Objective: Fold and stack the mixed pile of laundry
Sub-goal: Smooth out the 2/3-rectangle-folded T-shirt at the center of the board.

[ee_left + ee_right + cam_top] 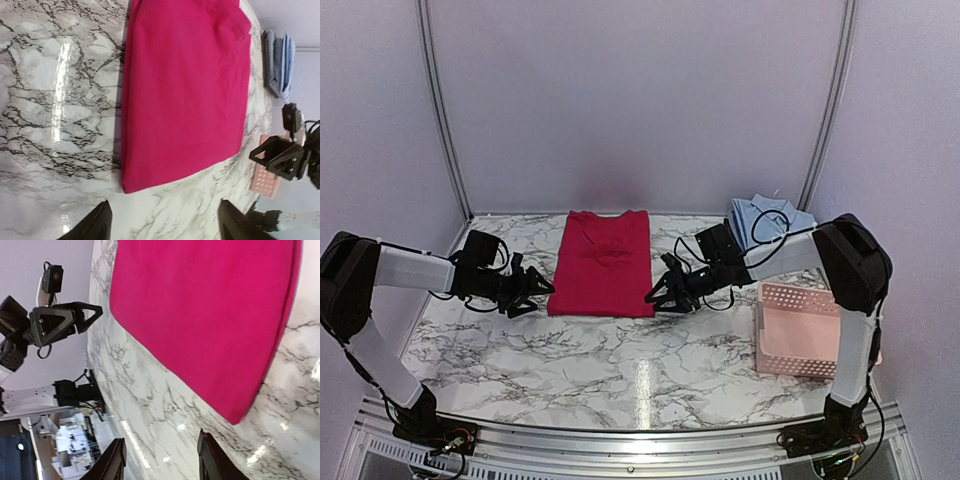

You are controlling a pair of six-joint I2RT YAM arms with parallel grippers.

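Observation:
A magenta-red garment (603, 262) lies flat on the marble table as a folded long rectangle; it also fills the left wrist view (185, 90) and the right wrist view (210, 315). A folded light blue shirt (765, 221) sits at the back right, also in the left wrist view (280, 62). My left gripper (538, 290) is open and empty beside the garment's near-left corner. My right gripper (658, 293) is open and empty at the near-right corner. Neither touches the cloth.
A pink plastic lattice basket (805, 330) stands at the right edge of the table, under the right arm. The marble table (590, 365) stretches in front of the garment. Grey walls close the back and sides.

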